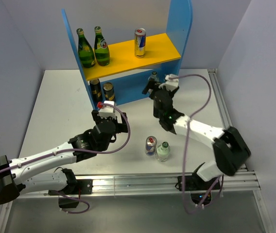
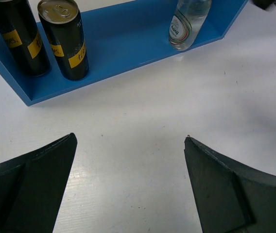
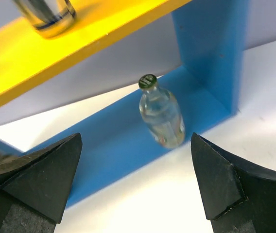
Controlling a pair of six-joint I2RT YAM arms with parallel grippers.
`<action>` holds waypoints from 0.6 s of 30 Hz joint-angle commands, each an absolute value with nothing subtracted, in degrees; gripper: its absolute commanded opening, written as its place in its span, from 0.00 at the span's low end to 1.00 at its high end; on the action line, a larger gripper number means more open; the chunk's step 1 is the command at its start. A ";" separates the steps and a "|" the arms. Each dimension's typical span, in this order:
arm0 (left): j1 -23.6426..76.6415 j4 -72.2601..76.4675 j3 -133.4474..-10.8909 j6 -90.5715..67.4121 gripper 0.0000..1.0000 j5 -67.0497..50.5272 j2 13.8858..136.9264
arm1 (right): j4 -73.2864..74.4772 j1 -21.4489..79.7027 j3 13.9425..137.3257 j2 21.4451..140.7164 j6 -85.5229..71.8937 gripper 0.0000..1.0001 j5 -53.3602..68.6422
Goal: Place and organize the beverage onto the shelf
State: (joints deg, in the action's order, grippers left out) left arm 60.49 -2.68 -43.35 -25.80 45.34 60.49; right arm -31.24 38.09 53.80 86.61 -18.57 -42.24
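Clear bottle upright at the right end of the shelf's lower level, dark cans at its left end, blue-and-silver can and green bottles on the yellow board, second can and second bottle side by side on the table, right gripper and left gripper both spread, empty.

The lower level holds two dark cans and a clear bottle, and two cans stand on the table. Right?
No. The table holds one can and one bottle, not two cans, as the top view shows. The lower level does hold two dark cans and a clear bottle.
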 commanded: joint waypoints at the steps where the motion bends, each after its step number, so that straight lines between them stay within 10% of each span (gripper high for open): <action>1: 60.12 -2.99 -44.12 -26.98 0.99 46.23 58.54 | -28.06 42.52 47.92 73.51 -20.30 1.00 -52.89; 10: 59.68 -2.81 -44.12 -29.00 0.99 42.98 58.62 | 20.79 61.05 41.48 41.85 -46.12 0.97 -58.36; 18: 59.68 -3.25 -45.17 -30.41 0.99 41.31 60.38 | 56.67 72.93 52.12 47.63 -72.74 0.96 -52.39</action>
